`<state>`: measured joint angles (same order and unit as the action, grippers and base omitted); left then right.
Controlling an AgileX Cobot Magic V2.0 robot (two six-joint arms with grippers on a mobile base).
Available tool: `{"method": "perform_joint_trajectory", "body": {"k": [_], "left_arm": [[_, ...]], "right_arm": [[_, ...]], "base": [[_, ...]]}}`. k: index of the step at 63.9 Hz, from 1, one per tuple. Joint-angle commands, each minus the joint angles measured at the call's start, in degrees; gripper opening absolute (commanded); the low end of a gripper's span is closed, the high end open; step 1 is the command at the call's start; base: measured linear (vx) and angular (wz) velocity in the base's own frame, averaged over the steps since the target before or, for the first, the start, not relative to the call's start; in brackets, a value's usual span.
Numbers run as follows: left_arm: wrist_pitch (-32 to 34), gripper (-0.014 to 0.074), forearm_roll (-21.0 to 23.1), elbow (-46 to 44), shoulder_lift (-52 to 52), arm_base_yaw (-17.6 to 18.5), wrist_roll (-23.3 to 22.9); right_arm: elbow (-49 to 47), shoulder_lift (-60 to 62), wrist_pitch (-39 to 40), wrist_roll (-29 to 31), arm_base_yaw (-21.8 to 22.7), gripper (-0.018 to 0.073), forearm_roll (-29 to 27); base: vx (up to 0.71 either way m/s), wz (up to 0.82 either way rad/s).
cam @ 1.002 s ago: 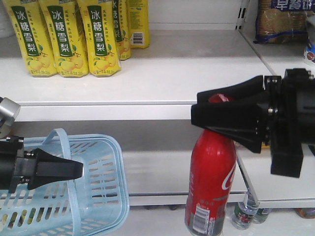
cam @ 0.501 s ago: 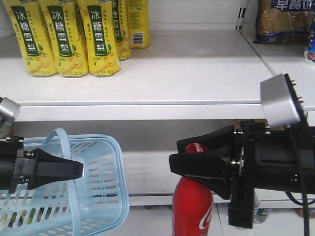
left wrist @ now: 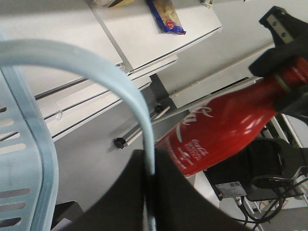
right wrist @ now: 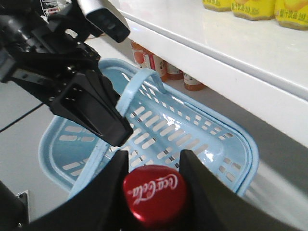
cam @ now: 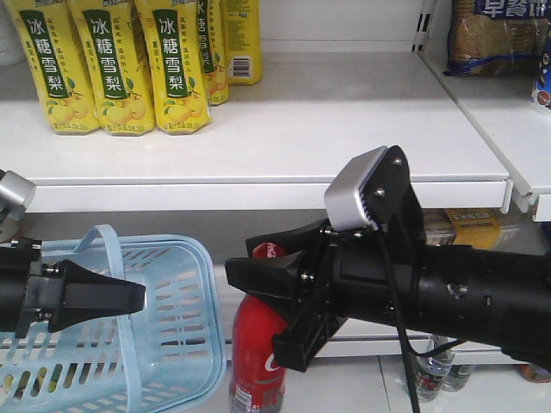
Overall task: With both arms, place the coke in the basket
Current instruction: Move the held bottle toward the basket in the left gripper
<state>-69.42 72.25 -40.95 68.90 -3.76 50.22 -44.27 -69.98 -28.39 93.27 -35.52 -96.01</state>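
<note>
The red coke hangs upright just right of the light blue basket, held by its neck. My right gripper is shut on the coke below its cap. In the right wrist view the fingers flank the cap above the basket's near rim. My left gripper is shut on the basket's loop handle and holds the basket up. In the left wrist view the handle runs between the shut jaws of the left gripper, with the coke beyond.
Yellow pear-drink bottles stand at the upper shelf's left. The white shelf edge runs above both grippers. A snack bag lies at top right. Small bottles stand low at the right, and more bottles under the shelf.
My right gripper has carried the coke left and downward, from the right side to just beside the basket. The left gripper and basket have not moved.
</note>
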Motion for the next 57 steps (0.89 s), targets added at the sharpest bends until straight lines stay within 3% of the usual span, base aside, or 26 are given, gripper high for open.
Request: {"method": "perform_joint_trajectory", "body": {"k": [1, 57], "left_arm": [[-1.6, -0.0006, 4.4, -1.8, -1.4, 0.2, 0.8], [-1.6, -0.0006, 4.4, -1.8, -1.4, 0.2, 0.8]], "right_arm": [[-3.8, -0.9, -1.7, 0.7, -0.1, 0.0169, -6.3], [-18.8, -21.1, -7.3, 0.1, -0.1, 0.0169, -6.3]], "base": [[0.00, 0.00], [0.00, 0.00]]}}
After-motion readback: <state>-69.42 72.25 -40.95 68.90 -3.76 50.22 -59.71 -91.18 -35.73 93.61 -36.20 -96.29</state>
